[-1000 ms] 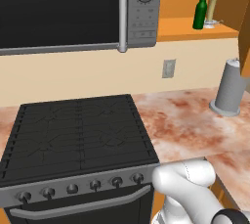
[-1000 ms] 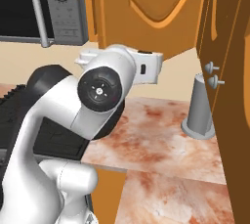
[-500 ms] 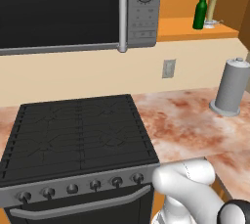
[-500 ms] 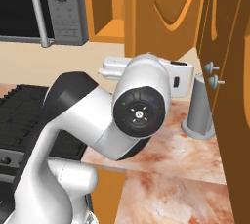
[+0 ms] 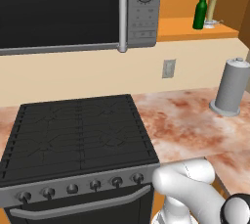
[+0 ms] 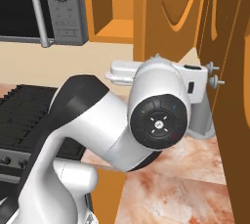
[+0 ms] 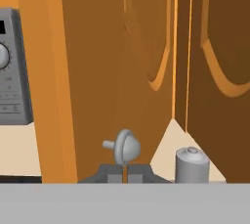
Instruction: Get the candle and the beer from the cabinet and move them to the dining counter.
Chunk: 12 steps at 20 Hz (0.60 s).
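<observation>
Matte black stove (image 5: 78, 135), marbled stone desk (image 5: 185, 120), smooth grey canister (image 5: 233, 87) near its right edge. Glossy green beer (image 5: 200, 9) and slim cream candle (image 5: 212, 10) stand on the orange cabinet (image 5: 195, 28) shelf. Fingers (image 7: 125, 175) are pinched together beneath a round grey door knob (image 7: 123, 146).

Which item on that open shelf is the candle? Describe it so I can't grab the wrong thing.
Look right of the microwave to the orange cabinet shelf. Two things stand there close together: the green bottle with a red cap, and just right of it the candle. The candle is the shorter, pale cream-yellow plain cylinder with no neck.
</observation>
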Motion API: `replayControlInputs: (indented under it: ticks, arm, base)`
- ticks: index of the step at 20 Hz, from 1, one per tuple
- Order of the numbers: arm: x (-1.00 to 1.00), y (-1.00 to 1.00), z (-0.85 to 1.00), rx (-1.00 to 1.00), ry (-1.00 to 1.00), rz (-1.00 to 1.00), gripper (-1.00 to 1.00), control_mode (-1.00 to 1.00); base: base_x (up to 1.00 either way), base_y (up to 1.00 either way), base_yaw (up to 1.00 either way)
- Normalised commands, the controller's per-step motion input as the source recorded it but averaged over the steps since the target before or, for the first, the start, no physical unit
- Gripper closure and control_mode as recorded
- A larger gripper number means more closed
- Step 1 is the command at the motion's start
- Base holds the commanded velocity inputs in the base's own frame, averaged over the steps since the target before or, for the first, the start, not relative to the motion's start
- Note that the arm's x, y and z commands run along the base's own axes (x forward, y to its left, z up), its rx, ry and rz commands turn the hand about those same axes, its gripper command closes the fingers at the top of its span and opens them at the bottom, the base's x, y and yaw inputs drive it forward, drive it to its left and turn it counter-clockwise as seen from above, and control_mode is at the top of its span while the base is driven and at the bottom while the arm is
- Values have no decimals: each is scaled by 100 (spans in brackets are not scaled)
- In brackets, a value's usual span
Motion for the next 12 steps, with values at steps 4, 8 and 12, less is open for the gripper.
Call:
replayControlInputs:
  ticks: [4,8,12]
  arm:
    - [-13,-3,0,0,0,0,100,-100]
    - [0,0,0,0,0,0,100,-100]
    - [0,0,0,0,0,0,100,-100]
  base:
    - [0,0,0]
    - [0,0,0]
    - [0,0,0]
